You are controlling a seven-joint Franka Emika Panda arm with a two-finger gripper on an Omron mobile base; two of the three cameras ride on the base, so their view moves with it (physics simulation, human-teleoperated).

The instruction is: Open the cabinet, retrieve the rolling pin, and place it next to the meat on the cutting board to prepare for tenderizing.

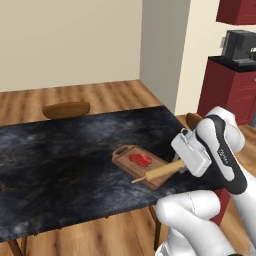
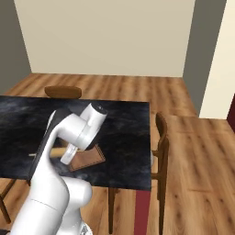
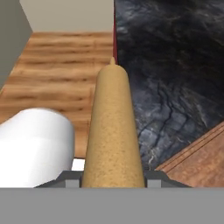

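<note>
- Hand view is giving the closest look: the rolling pin (image 3: 113, 131) is running straight up the picture from between the two dark fingers (image 3: 72, 179), which are clamping its tan barrel from either side, so the fingers are grasping the pin, not released.
- Left base view is showing the gripper (image 1: 186, 165) hanging at the near right end of the cutting board (image 1: 125, 158), with the rolling pin (image 1: 159, 172) sticking out of it towards the left, its free handle tip reaching over the board's near edge.
- Long axis of the pin is lying roughly crosswise to the board's long sides, and it looks to be hovering just above the board; whether it is touching I cannot tell.
- Just beyond the pin, the meat (image 1: 140, 159) is sitting flat near the middle of the board, so from the fingers it is lying ahead and to the left, near but apart from the barrel.
- Judging from this, the coming move is calling for lowering the pin onto the board beside the meat, keeping its axis clear of the red lump.
- Farther out, the dark marbled bench (image 1: 55, 155) is carrying the board, with a wooden chair (image 1: 66, 109) behind it.
</note>
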